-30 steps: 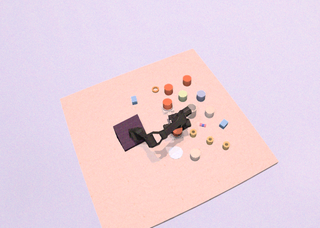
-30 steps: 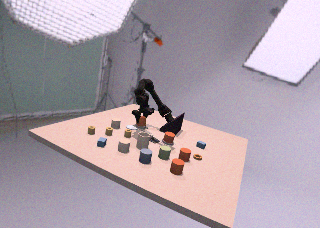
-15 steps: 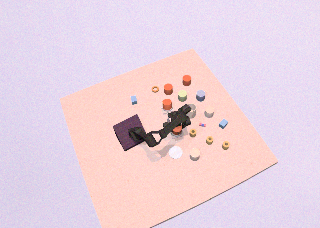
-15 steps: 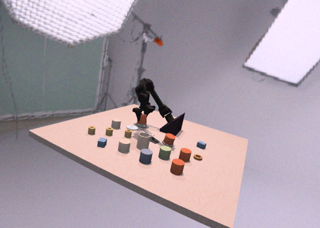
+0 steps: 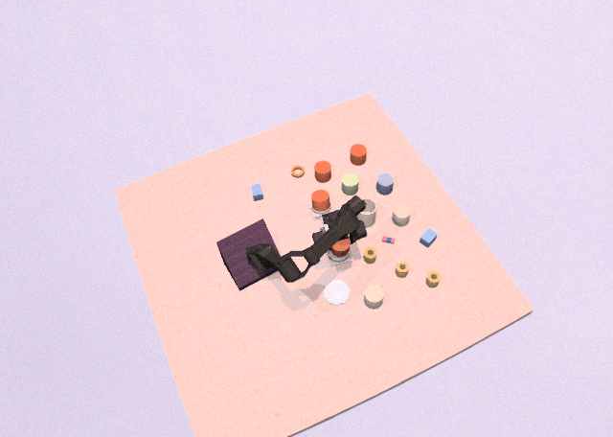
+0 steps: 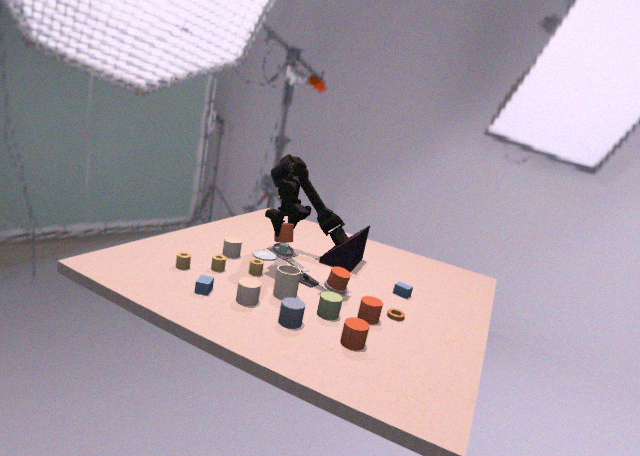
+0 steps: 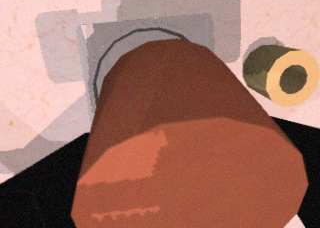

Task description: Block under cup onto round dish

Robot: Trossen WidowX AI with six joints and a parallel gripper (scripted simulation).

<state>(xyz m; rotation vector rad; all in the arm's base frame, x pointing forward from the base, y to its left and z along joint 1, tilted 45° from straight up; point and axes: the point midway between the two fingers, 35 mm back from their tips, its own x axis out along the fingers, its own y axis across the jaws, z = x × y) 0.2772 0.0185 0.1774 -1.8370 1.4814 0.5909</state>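
My gripper [image 5: 340, 244] [image 6: 284, 231] is shut on a red-orange cup [image 6: 284, 233] [image 7: 190, 173], held raised over one end of the balance [image 7: 107, 35]. In the exterior view a small teal block [image 6: 283, 247] shows on that end's pan, below the lifted cup. In the top view and the wrist view the block is hidden. The other red-orange cup [image 5: 320, 200] [image 6: 339, 278] stands on the balance's far end. The white round dish [image 5: 337, 292] [image 6: 264, 255] lies near the block's end, with no cup above it.
A beige cylinder [image 5: 374, 296] [image 6: 232, 247] stands beside the dish. A gold hollow cylinder [image 5: 370, 255] [image 6: 256, 267] [image 7: 292, 79] stands near the raised cup. A tall grey container [image 5: 367, 213] [image 6: 286, 283] stands beside the balance. A dark slanted panel [image 5: 239, 246] [image 6: 346, 252] is by the arm's base.
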